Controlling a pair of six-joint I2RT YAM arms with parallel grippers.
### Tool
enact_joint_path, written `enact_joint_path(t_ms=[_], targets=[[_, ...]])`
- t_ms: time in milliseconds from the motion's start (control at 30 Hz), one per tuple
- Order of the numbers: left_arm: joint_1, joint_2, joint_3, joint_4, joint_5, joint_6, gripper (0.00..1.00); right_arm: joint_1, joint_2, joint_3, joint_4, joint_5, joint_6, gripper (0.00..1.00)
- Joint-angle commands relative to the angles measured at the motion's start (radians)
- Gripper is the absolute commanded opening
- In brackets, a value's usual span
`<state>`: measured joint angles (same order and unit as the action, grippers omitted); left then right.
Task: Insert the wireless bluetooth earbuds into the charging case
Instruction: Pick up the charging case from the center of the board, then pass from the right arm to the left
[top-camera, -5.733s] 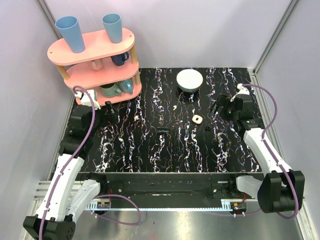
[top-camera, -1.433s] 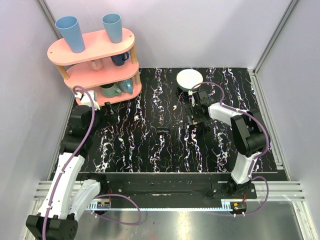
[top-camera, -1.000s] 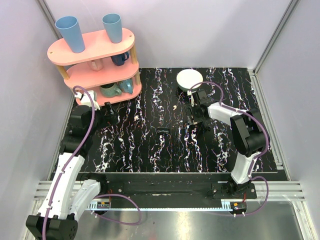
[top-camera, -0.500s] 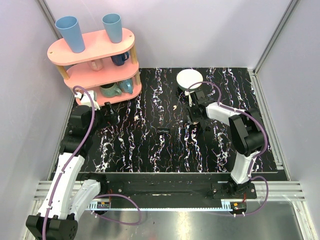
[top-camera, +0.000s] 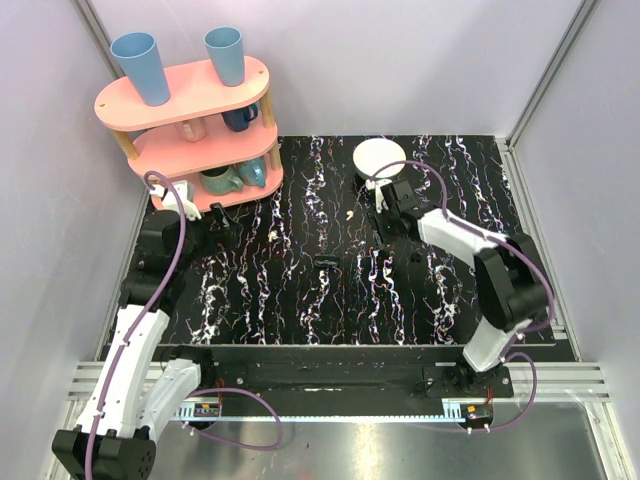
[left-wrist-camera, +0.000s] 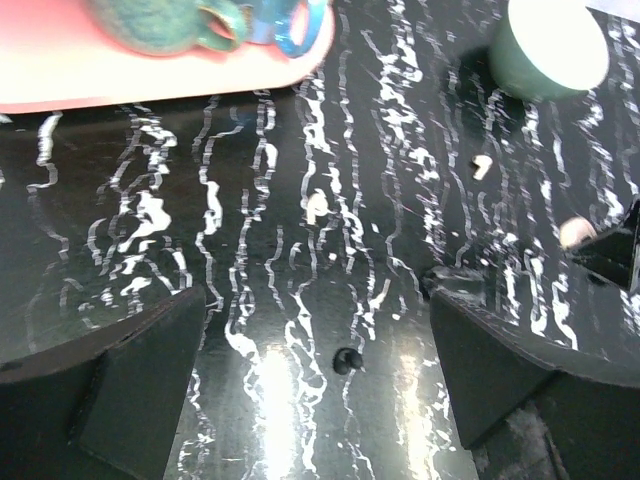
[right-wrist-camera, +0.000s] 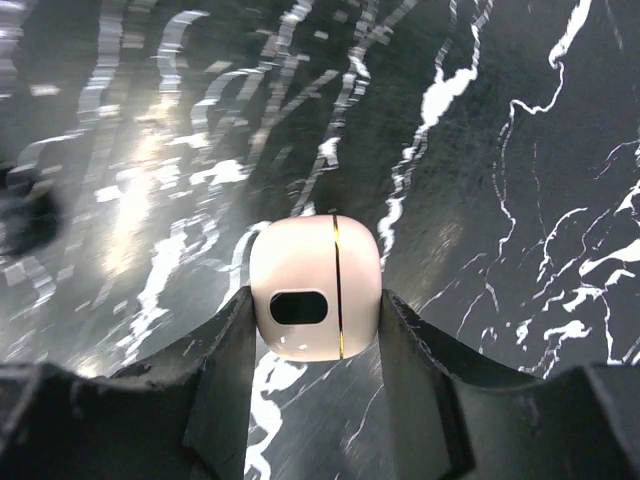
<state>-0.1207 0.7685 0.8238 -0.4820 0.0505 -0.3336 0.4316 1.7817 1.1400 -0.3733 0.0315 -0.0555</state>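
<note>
now charging case in right gripper

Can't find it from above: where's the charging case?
Right wrist view: the charging case sits between the right gripper's jaws, in the centre, just nearer than the white bowl.

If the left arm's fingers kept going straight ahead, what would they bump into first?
Probably the small round black object on the black white-veined table, lying straight ahead between the open left fingers, though depth is hard to judge.
</note>
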Motion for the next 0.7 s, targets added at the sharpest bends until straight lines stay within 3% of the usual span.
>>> enact_joint_path(t_ms=[0, 133, 300, 567, 667], targets=[[0.003, 0.028, 0.012, 0.066, 0.207, -0.013, 0.99, 0.096, -0.267, -0.017, 0.052, -0.105, -0.033, 0.08], [0.003, 0.081, 0.032, 0.094, 0.418, -0.012, 0.99, 0.177, -0.395, -0.063, 0.097, -0.156, -0.089, 0.07], [0.000, 0.127, 0.052, 0.134, 0.580, -0.036, 0.99, 0.265, -0.520, -0.089, 0.119, -0.131, -0.119, 0.02], [-0.124, 0.206, 0.086, 0.218, 0.614, -0.097, 0.99, 0.435, -0.628, -0.146, 0.142, -0.140, -0.237, 0.02], [-0.183, 0.236, 0.098, 0.237, 0.617, -0.122, 0.95, 0.487, -0.653, -0.178, 0.181, -0.089, -0.282, 0.01]])
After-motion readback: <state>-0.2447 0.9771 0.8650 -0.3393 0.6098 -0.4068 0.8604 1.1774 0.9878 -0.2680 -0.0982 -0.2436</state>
